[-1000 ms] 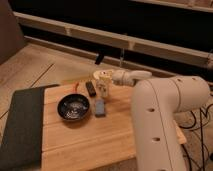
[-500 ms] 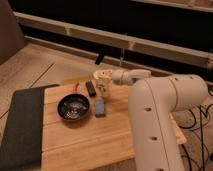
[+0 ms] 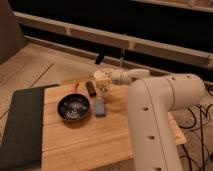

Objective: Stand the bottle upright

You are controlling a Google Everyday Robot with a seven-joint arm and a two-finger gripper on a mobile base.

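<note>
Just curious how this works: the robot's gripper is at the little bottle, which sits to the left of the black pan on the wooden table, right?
Not quite. In the camera view the bottle sits right of the black pan, toward the far edge of the wooden table. The gripper is indeed at the bottle.

The bench [image 3: 95, 137] is pale, honey-coloured wood with straight plank lines running along it. A dark grey-green mat [image 3: 22, 125] covers its left edge. Near the middle sits a black pan [image 3: 73, 107] with a faint sheen inside and a reddish handle. Beside it lies a blue-grey block [image 3: 100, 107], and toward the far edge a small black bar [image 3: 91, 88]. The bottle [image 3: 103, 83] there is whitish and translucent, its pale label marked with dark print. The tool [image 3: 111, 76] at the bottle is off-white, like the arm [image 3: 155, 110].
</note>
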